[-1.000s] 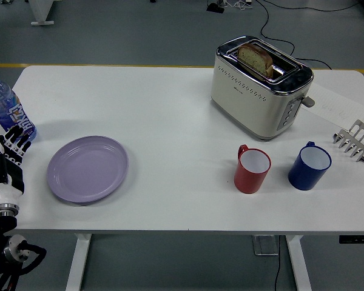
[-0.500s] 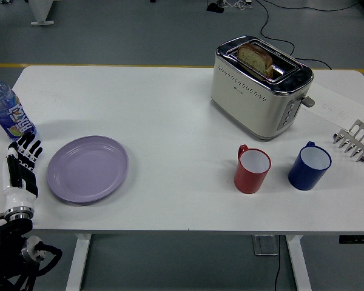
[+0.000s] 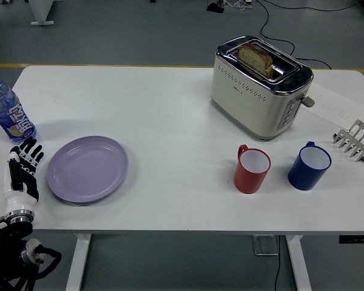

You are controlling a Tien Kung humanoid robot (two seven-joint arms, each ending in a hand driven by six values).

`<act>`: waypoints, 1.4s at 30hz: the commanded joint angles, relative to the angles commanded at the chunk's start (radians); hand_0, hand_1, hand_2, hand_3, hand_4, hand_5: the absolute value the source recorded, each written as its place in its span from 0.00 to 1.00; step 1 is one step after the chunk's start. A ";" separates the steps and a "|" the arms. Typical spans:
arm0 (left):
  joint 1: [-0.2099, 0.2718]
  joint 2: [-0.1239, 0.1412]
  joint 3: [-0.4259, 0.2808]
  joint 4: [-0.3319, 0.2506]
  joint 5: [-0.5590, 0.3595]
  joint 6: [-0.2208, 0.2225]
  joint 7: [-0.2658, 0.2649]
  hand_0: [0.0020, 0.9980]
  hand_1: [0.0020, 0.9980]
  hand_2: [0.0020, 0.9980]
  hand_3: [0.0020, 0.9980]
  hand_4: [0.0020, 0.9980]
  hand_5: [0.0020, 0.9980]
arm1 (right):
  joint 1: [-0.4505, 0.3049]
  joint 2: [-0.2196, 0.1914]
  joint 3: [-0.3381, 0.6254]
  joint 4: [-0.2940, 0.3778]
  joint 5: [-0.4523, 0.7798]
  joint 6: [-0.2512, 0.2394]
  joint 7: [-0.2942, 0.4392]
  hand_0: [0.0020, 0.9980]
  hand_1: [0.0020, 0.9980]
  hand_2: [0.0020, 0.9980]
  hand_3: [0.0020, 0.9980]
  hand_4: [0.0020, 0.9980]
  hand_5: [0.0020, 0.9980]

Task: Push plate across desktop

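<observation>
Plate (image 3: 87, 168) lies just beside left hand's (image 3: 22, 173) extended, empty fingers (image 3: 29, 153)

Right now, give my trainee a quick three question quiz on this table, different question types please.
1. True or false: the left hand is gripping the purple plate.
2. Which mug stands nearer the toaster's front? A) red mug B) blue mug C) neither is on the table
3. Fill in: the water bottle stands at the table's far ____ side.

Key: 1 false, it is beside the plate with fingers extended. 2 A. 3 left.
</observation>
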 joint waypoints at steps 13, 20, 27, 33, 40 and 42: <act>-0.027 0.000 0.012 0.013 0.000 0.009 -0.008 0.79 0.80 0.80 0.70 0.30 1.00 | 0.010 0.000 0.004 0.000 -0.010 0.001 -0.002 0.58 0.50 0.61 0.60 0.34 0.64; -0.034 0.000 0.016 0.026 0.004 0.010 -0.006 0.79 0.80 0.80 0.70 0.30 1.00 | 0.013 0.000 0.008 0.000 -0.019 0.000 -0.006 0.58 0.50 0.61 0.60 0.34 0.64; -0.035 0.000 0.030 0.033 0.008 0.001 0.004 0.78 0.80 0.79 0.70 0.30 1.00 | 0.014 0.000 0.011 0.000 -0.026 -0.001 -0.008 0.58 0.50 0.61 0.60 0.34 0.64; -0.036 0.000 0.051 0.035 0.008 -0.003 0.007 0.78 0.79 0.79 0.70 0.30 1.00 | 0.015 0.000 0.012 0.000 -0.028 0.000 -0.008 0.58 0.50 0.61 0.60 0.34 0.64; -0.038 0.000 0.087 0.031 -0.001 -0.002 0.008 0.77 0.79 0.79 0.70 0.30 1.00 | 0.016 0.000 0.014 0.000 -0.031 0.001 -0.008 0.58 0.50 0.61 0.60 0.34 0.64; -0.040 0.000 0.100 0.029 -0.003 -0.002 0.008 0.77 0.79 0.79 0.70 0.30 1.00 | 0.016 0.000 0.014 0.000 -0.031 0.001 -0.008 0.58 0.50 0.61 0.60 0.34 0.64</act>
